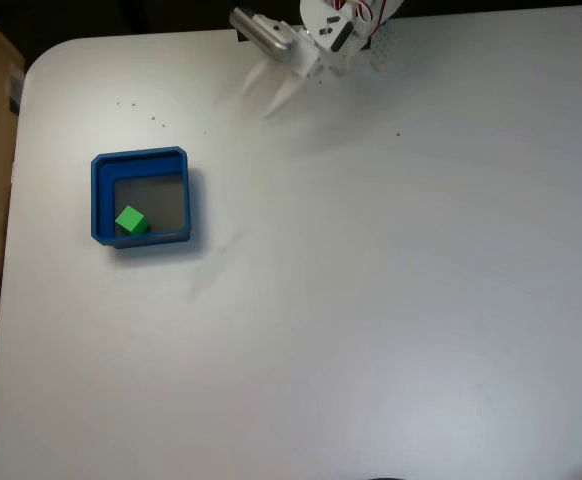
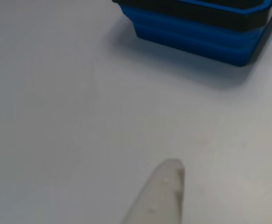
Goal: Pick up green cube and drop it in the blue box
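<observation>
Green cube (image 1: 131, 221), one, inside one blue box (image 1: 100, 195), claw (image 1: 268, 95) released, apart on table (image 1: 371, 300)

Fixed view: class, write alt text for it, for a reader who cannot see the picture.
A small green cube lies inside a square blue box, in its lower-left corner, on a white table. At the top edge, apart from the box, the robot's gripper hangs over the table with its two pale fingers spread and nothing between them.
</observation>
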